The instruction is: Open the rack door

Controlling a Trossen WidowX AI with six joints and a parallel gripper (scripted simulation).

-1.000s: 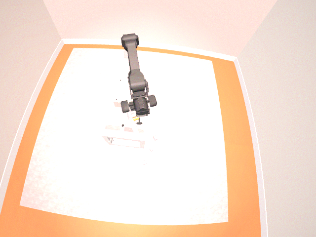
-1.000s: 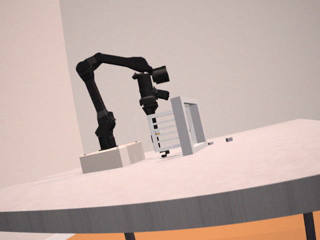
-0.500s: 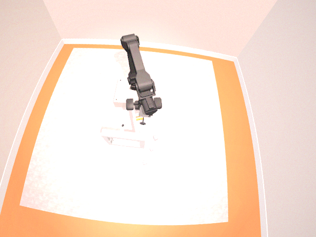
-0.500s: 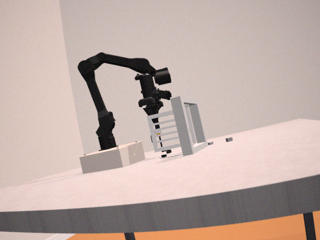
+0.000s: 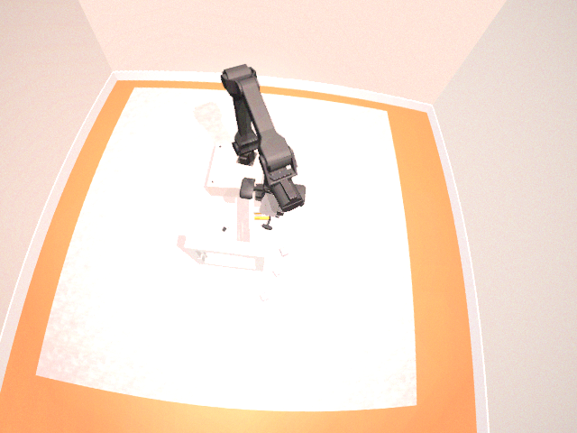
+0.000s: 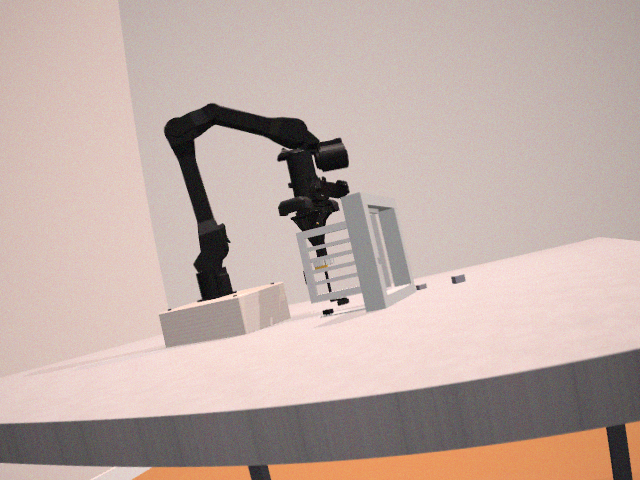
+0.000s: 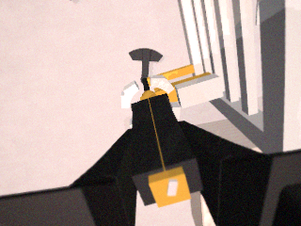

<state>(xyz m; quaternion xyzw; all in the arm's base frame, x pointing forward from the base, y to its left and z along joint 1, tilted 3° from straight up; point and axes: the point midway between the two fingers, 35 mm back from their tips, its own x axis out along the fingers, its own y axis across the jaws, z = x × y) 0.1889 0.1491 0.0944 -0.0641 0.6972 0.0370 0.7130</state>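
The grey rack frame (image 6: 360, 248) (image 5: 224, 260) stands on the table. Its slatted door (image 6: 309, 289) (image 5: 242, 224) (image 7: 212, 38) is swung far out from the frame, towards the arm's base. The handle (image 6: 327, 281) (image 5: 267, 226) (image 7: 155, 137) is a thin black upright rod with a yellow stripe and a round black foot, just off the door's free edge. My gripper (image 6: 314, 224) (image 5: 273, 210) (image 7: 150, 96) comes down from above and is shut on the upper part of the handle. In the wrist view the handle runs between my fingers, with the door's slats at the right.
The arm stands on a pale box (image 6: 222, 315) (image 5: 223, 170) to the left of the rack. Two small grey blocks (image 6: 458, 279) (image 6: 421, 285) lie on the table to the right of the frame. A small dark piece (image 5: 224, 228) lies near the door.
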